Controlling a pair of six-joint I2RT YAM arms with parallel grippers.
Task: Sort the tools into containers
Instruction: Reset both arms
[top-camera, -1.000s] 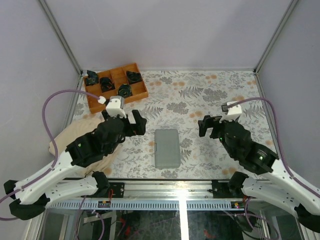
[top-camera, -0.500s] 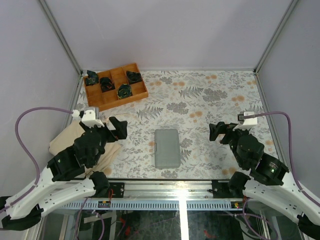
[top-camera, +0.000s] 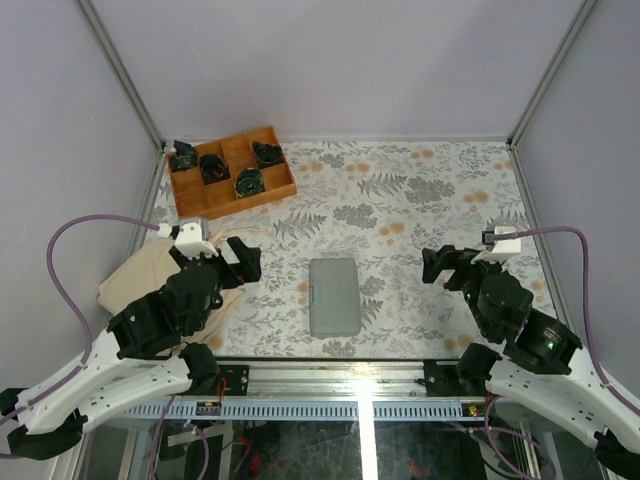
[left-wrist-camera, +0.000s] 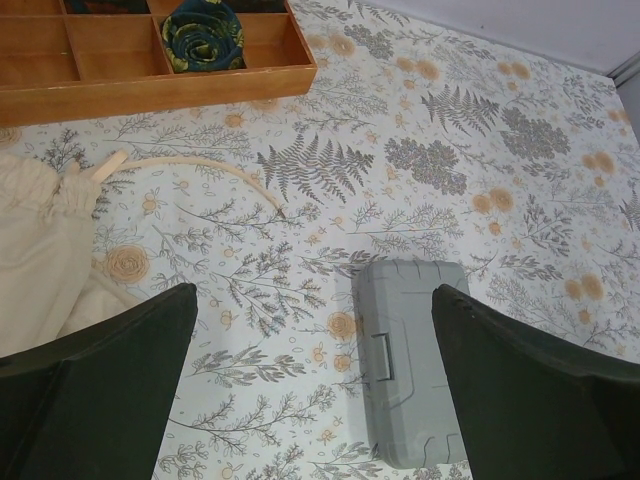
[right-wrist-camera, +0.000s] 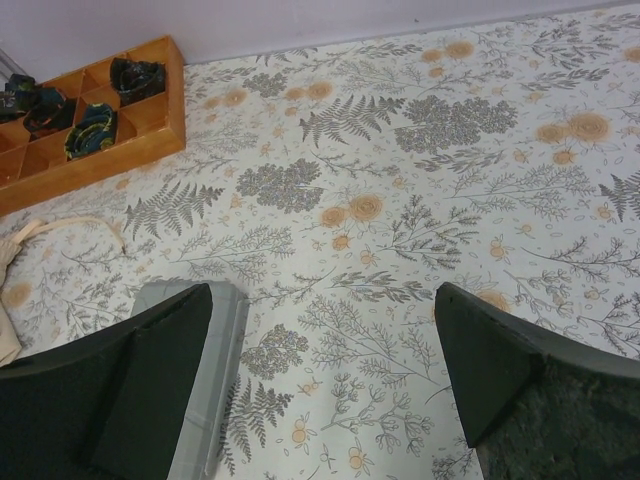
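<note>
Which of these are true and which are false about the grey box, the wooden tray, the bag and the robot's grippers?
The grey box is shut. True.
The left gripper holds the box. False: it is open, empty and not touching it.
The wooden tray sits in the far left corner of the table. True.
The right gripper is squeezed shut. False: its fingers are wide open.
The cloth bag lies on the right side. False: it is on the left side.

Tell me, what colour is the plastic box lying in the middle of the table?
Grey all over. The case shows best in the left wrist view.
</note>
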